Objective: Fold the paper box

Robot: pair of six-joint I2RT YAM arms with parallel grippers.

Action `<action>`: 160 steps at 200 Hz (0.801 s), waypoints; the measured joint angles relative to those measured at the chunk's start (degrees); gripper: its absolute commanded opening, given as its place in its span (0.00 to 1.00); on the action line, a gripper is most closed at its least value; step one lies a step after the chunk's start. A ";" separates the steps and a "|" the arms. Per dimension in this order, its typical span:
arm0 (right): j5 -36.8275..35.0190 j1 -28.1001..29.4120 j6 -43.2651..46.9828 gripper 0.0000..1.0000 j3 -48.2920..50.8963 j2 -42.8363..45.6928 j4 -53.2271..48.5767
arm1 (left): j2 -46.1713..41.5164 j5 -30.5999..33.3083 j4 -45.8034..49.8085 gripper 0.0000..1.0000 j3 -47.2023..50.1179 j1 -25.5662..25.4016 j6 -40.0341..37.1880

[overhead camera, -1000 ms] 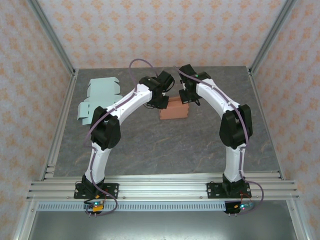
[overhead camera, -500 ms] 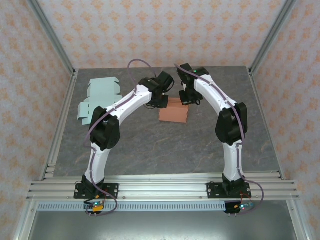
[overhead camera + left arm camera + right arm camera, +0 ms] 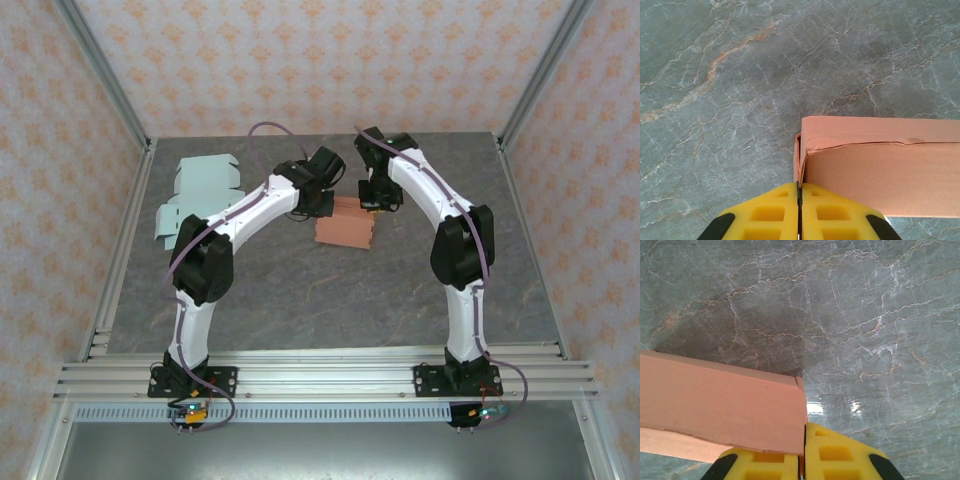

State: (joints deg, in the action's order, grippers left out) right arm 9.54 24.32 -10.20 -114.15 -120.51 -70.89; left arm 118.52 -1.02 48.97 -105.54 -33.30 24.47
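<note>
Both grippers pinch the paper box (image 3: pixel 346 224), which sits mid-table toward the back.
The left gripper (image 3: pixel 799 212), cut off at the frame's edge, has its fingers pressed together on the box's left flap. The right gripper (image 3: pixel 804 455), partly hidden behind the box, clamps its right wall.

Top camera looks down from behind; both wrist cameras, seemingly downward-facing, sit close over the box (image 3: pixel 346 226).
</note>
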 measured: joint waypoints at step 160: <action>3.10 -0.48 -4.85 0.10 -5.49 -2.51 -2.95 | -1.27 0.50 -0.68 0.06 1.81 0.02 1.25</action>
State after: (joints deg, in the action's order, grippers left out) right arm 12.64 23.83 -15.05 -119.63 -123.02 -73.84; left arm 117.25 -0.51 48.29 -103.72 -33.28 25.71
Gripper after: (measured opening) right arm 0.099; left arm 0.067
